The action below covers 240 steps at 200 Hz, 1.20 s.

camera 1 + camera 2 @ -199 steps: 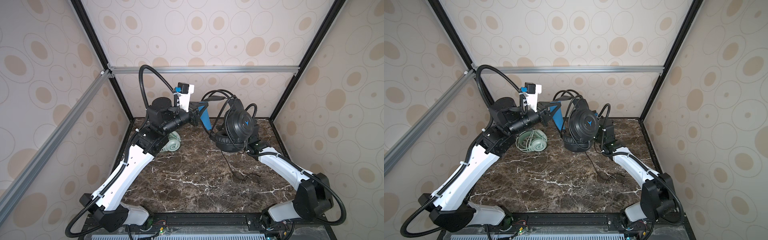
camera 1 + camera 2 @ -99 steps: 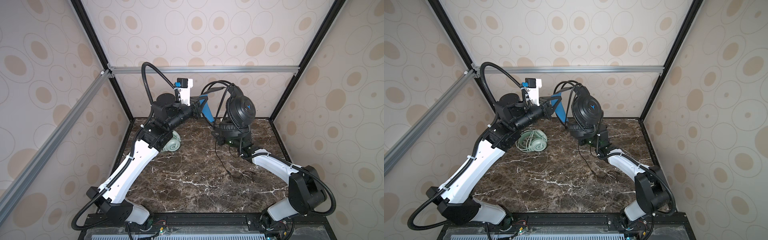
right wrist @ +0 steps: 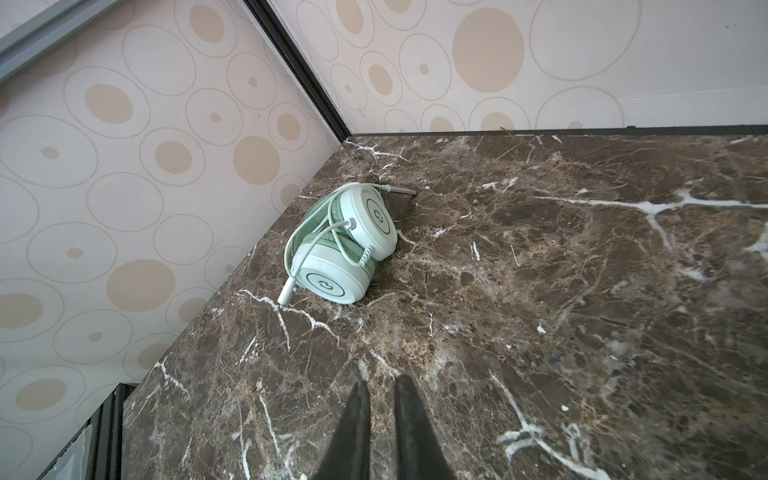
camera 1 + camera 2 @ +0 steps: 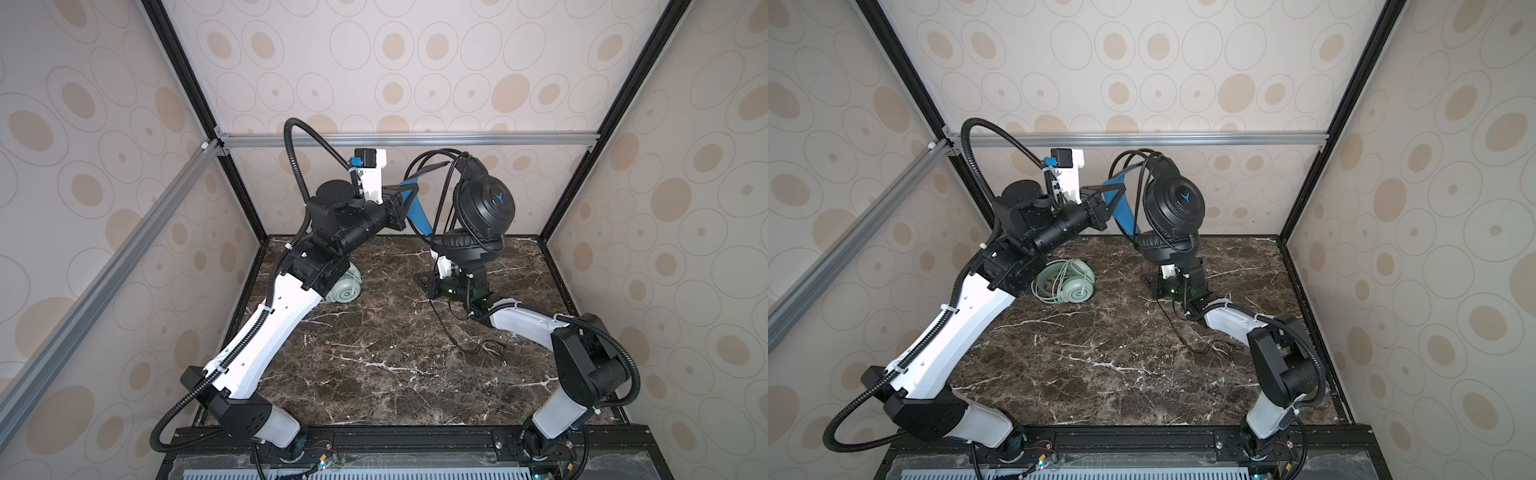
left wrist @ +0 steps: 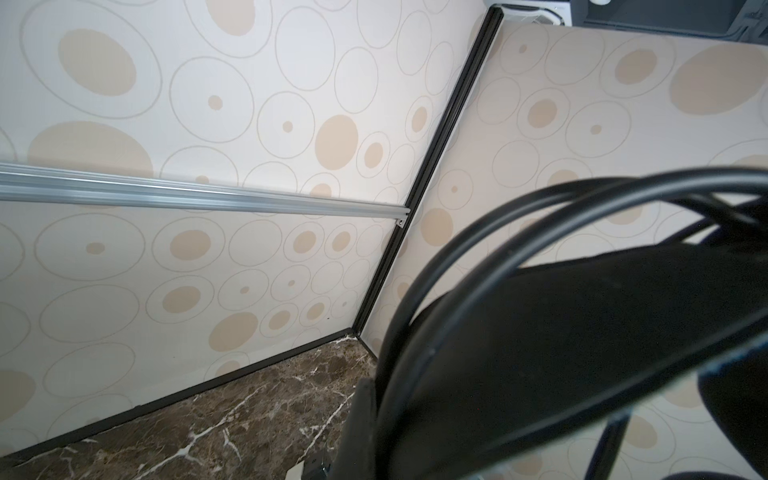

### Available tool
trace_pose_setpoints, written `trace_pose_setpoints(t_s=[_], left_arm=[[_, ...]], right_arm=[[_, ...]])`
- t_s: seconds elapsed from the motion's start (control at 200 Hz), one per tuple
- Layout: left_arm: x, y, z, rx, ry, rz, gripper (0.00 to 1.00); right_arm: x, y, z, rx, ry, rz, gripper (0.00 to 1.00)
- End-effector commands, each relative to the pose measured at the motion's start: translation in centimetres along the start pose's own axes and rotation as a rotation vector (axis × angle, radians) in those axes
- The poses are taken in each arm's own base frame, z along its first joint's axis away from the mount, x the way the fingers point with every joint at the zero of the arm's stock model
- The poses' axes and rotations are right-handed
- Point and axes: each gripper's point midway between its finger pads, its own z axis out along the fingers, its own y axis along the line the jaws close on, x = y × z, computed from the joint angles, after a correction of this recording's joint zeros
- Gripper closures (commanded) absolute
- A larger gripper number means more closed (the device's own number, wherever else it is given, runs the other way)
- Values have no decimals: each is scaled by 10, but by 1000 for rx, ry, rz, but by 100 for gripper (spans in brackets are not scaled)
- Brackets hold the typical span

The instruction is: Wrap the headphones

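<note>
The black headphones [image 4: 484,205] hang in the air at the back, above the marble. My left gripper [image 4: 405,199] is shut on their blue-lined headband [image 4: 1121,199]. Black cable loops [image 5: 478,249] lie over the band. The rest of the cable drops past my right gripper to a loose end on the table [image 4: 490,347]. My right gripper [image 3: 379,378] sits low under the lower ear cup, pointing left. Its jaws stand narrowly open with only marble showing between them. The mint-green headphones [image 3: 345,245] lie folded at the back left with their pale cable wound round them, partly behind my left arm [image 4: 347,291].
The marble table [image 4: 1100,374] is boxed in by patterned walls on three sides. An aluminium rail [image 4: 395,139] runs along the back wall above the held headset. My left arm [image 4: 274,324] stretches over the left half of the table.
The left gripper has lifted the black headphones higher and a little to the right. The right gripper has slid left beneath them, and its jaws have parted slightly.
</note>
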Motion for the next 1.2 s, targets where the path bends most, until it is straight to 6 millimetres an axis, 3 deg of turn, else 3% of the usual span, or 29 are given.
trace_pose_setpoints(t_s=[0.0,0.345,0.535,0.605,0.825,0.96,1.195], left_arm=[[-59,-29,-23,76,-174,-34,100],[-69,-33,-27,105,-212,-68,100],[-73,-24,-30,55,-235,-91,100],[-77,-16,-31,25,-259,-114,100],[-88,16,-23,-67,-326,-170,100],[-96,41,-20,-132,-361,-198,100],[-85,95,-16,-306,-387,-219,100]], right_arm=[[2,5,2,-24,-4,7,87],[35,-3,12,-16,53,37,86],[44,-3,11,-14,69,37,96],[45,3,10,-11,87,10,100],[65,14,-3,67,139,-52,100],[81,36,-9,56,207,-129,100],[101,65,-17,30,271,-214,100]])
